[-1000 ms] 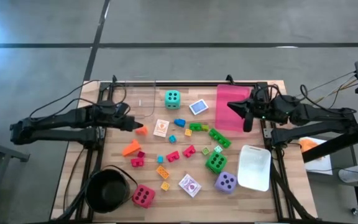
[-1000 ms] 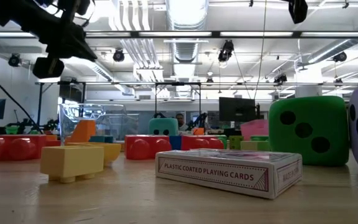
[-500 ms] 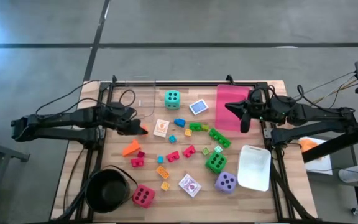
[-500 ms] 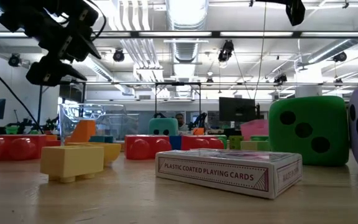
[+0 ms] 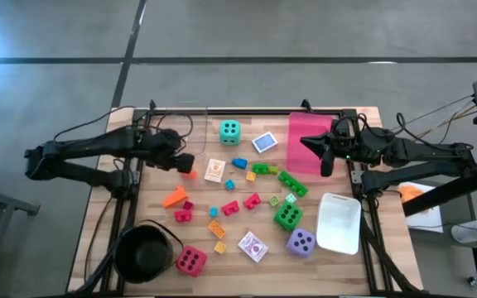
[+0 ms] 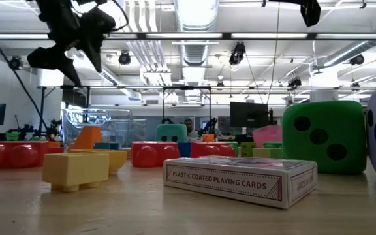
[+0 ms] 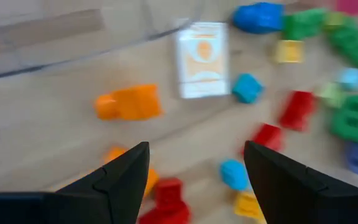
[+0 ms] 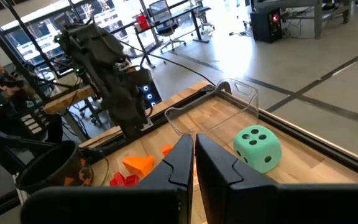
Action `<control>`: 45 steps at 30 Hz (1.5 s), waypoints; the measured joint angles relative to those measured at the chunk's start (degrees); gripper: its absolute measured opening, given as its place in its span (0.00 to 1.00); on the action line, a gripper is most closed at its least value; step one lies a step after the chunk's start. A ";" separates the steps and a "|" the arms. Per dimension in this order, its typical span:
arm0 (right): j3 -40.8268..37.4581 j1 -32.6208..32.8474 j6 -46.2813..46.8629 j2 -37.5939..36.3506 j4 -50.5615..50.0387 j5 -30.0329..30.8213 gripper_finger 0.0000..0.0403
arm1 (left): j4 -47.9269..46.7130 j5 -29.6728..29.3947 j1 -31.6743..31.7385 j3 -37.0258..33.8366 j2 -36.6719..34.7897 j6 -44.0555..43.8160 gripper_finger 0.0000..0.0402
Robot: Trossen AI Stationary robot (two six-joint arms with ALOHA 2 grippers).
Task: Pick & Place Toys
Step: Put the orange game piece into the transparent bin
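Observation:
My left gripper (image 5: pixel 182 162) (image 7: pixel 196 149) hangs open above the table's left part and points steeply down; nothing is between its fingers. Just beyond it a small orange block (image 7: pixel 128 102) (image 5: pixel 189 174) lies flat on the wood, next to a picture card (image 7: pixel 202 60). Several small coloured blocks (image 5: pixel 232 207) are scattered over the middle of the table. Four dice rest on it: teal (image 5: pixel 229 130), green (image 5: pixel 287 216), purple (image 5: pixel 301 242) and pink-red (image 5: pixel 190 261). My right gripper (image 5: pixel 330 161) (image 8: pixel 193 155) waits shut, held high over the pink tray.
A clear tray (image 5: pixel 180 132) stands at the far left, a pink tray (image 5: pixel 309 141) at the far right and a white tray (image 5: pixel 339 222) at the near right. The round black pot (image 5: pixel 146 252) sits at the near left. Two more cards (image 5: pixel 264 142) (image 5: pixel 252 246) lie among the toys.
My left gripper has opened. It has tipped from a shallow slant to pointing steeply down, and it has sunk a little and gone slightly toward the table's right over the small orange block. The toys lie where they were.

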 joint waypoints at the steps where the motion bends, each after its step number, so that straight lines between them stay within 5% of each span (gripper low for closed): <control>1: 0.00 0.00 0.00 0.02 0.00 0.00 0.04 | -0.03 -0.52 0.00 0.07 1.58 -0.12 0.66; 12: -0.02 0.00 0.00 0.02 -0.02 -0.01 0.04 | 0.93 -6.02 -0.41 -0.08 15.15 -0.58 0.66; 36: -0.04 0.02 -0.20 0.00 -0.09 -0.01 0.04 | 6.04 -10.17 -1.66 -0.37 26.34 -1.02 0.65; 45: -0.04 0.02 -0.20 0.02 -0.09 -0.04 0.04 | 7.67 -9.27 -1.66 -4.00 26.28 -1.44 0.45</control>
